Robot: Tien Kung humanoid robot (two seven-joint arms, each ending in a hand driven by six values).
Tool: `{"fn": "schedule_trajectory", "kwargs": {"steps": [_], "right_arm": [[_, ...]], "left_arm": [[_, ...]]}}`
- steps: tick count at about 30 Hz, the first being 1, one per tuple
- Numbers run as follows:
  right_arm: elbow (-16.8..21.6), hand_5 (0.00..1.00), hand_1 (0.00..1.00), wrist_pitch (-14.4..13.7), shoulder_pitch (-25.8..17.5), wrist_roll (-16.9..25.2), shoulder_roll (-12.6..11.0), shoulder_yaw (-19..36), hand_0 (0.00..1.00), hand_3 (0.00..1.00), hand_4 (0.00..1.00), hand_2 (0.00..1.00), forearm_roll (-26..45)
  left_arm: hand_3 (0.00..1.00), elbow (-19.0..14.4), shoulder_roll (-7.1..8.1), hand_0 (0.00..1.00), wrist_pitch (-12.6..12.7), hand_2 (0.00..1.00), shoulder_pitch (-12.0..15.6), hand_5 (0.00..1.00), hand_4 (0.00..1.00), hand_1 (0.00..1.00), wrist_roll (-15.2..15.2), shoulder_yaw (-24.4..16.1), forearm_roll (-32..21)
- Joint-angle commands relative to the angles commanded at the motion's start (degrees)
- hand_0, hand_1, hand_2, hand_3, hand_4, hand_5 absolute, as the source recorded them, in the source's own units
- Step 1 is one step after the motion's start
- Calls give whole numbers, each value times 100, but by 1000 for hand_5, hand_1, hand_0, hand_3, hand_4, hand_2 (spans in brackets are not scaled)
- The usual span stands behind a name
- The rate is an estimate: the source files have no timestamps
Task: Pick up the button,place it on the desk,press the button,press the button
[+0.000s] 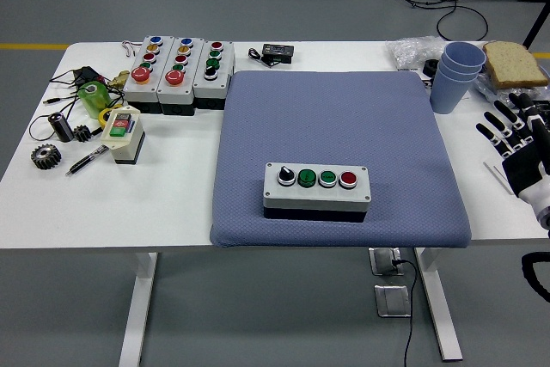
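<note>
A grey button box (316,189) lies on the blue mat (335,118) near its front edge. Its top carries a black selector knob, two green buttons and a red button in a row. My right hand (512,137) hovers over the table's right edge, well to the right of the box, fingers spread and holding nothing. The left arm is out of view.
Three more button boxes (178,72) stand at the back left, with a small two-button box (122,134), gears, a pen and green tape nearby. Stacked blue cups (453,75), a bread slice (514,63) and a plastic bag sit at the back right. A black device (277,52) lies behind the mat.
</note>
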Motion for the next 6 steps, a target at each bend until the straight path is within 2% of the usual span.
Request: {"fn": "schedule_trajectory", "kwargs": {"steps": [6], "right_arm": [[16,338,577,-4,-6,3,1,42,627,636,773,648,-33]], "left_arm": [[589,0,-3,624,-6,675,17,649,339,660,5,-5,41]]}}
